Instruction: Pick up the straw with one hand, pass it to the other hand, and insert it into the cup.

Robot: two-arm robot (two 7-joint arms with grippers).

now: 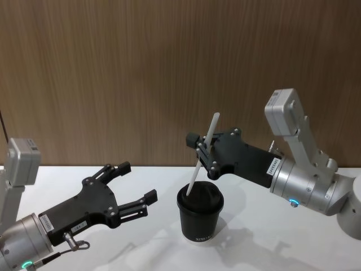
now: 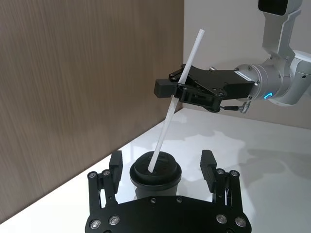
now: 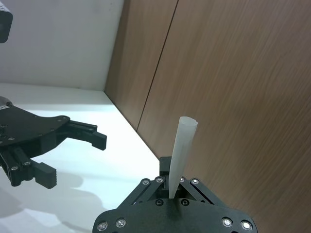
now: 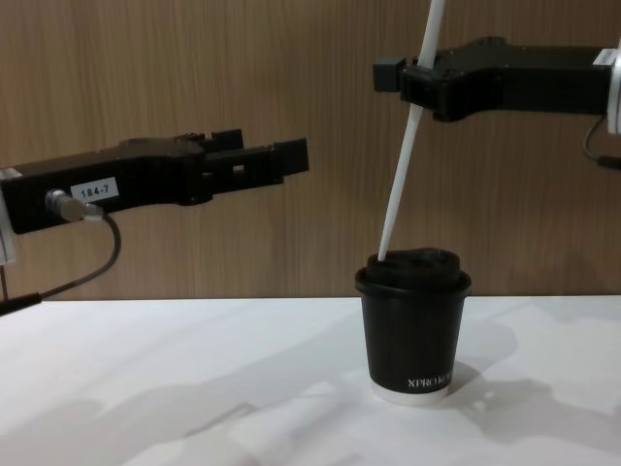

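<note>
Right gripper (image 1: pixel 202 151), centre-right of head view, clamped on straw (image 1: pixel 203 155) at mid-length; straw tilted, lower end touching lid of cup (image 1: pixel 200 217), lower centre on white table (image 1: pixel 271 237). Left gripper (image 1: pixel 134 182), lower left, fingers spread wide, holding nothing, just beside cup, apart from it.

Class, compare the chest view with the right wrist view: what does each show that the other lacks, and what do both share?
Chest view alone: the small black paper cup with its domed lid, white lettering near its base, the white straw's lower end at the lid, the "184-7" label on the left gripper, and the white table.

Right wrist view alone: the straw's open upper end, seen along its length, and the screw heads on the right gripper.

Both: the thin white straw clamped in the right gripper, the open left gripper apart from it, and the brown wood-grain wall.
</note>
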